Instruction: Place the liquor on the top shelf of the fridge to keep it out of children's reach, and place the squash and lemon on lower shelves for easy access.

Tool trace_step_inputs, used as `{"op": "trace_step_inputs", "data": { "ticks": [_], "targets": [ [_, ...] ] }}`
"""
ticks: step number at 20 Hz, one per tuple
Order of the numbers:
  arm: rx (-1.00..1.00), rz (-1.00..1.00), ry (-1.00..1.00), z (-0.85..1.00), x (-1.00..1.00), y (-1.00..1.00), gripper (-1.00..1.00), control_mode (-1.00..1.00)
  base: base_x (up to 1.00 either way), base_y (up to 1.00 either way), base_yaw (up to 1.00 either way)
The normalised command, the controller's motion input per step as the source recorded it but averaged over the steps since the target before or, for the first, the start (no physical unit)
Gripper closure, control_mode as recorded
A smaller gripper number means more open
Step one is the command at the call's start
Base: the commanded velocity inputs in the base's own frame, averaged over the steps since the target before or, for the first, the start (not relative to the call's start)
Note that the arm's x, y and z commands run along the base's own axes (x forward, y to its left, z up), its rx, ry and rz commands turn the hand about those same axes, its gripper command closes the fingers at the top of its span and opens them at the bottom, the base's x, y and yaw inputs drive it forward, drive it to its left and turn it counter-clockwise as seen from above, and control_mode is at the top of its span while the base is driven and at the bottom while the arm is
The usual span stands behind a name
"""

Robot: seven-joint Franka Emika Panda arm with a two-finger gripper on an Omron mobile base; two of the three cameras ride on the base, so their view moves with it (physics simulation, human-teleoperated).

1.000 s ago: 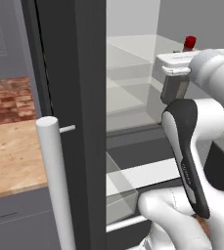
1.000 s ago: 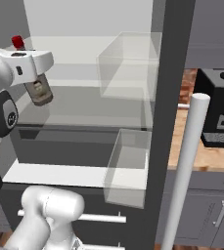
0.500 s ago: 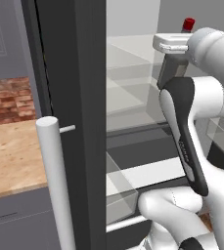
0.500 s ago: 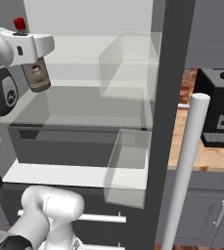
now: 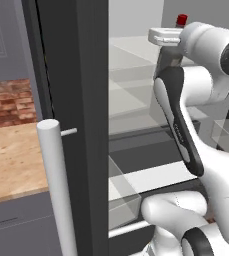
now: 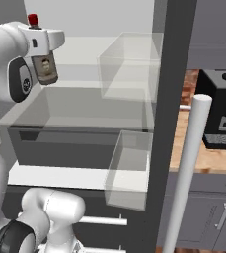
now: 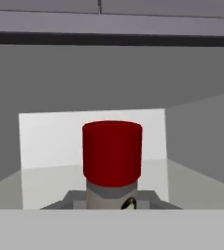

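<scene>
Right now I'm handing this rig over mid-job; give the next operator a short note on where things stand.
Gripper: shut on the liquor, red cap up, bottle upright.
Position: held high in front of the open fridge, beside the upper glass shelves; whether it touches a shelf can't be told.
Done: liquor picked up and carried up to the fridge.
Left: set it on the top shelf, release, then shelve the squash and lemon lower down.

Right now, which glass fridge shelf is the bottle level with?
The top shelf, the uppermost pane. The liquor, held in the shut jaws, hangs at its height; the lower shelf lies well beneath the bottle.
</scene>
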Motion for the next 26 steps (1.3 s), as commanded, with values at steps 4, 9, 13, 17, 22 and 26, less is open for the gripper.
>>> {"op": "trace_step_inputs", "data": {
  "ticks": [4, 9, 13, 17, 22, 26],
  "targets": [
    [0.0, 0.0, 0.0, 0.0, 0.57, 0.0, 1.0, -1.0, 0.0, 0.0, 0.0],
    [0.0, 0.0, 0.0, 0.0, 0.54, 0.0, 1.0, -1.0, 0.0, 0.0, 0.0],
    [0.0, 0.01, 0.0, 0.0, 0.56, 0.0, 1.0, -1.0, 0.0, 0.0, 0.0],
    [0.0, 0.01, 0.0, 0.01, 0.54, 0.0, 1.0, -1.0, 0.0, 0.0, 0.0],
    [0.0, 0.0, 0.0, 0.03, 0.56, 0.0, 1.0, -1.0, 0.0, 0.0, 0.0],
    [0.0, 0.0, 0.0, 0.0, 0.56, 0.0, 1.0, -1.0, 0.0, 0.0, 0.0]
  ]
}}
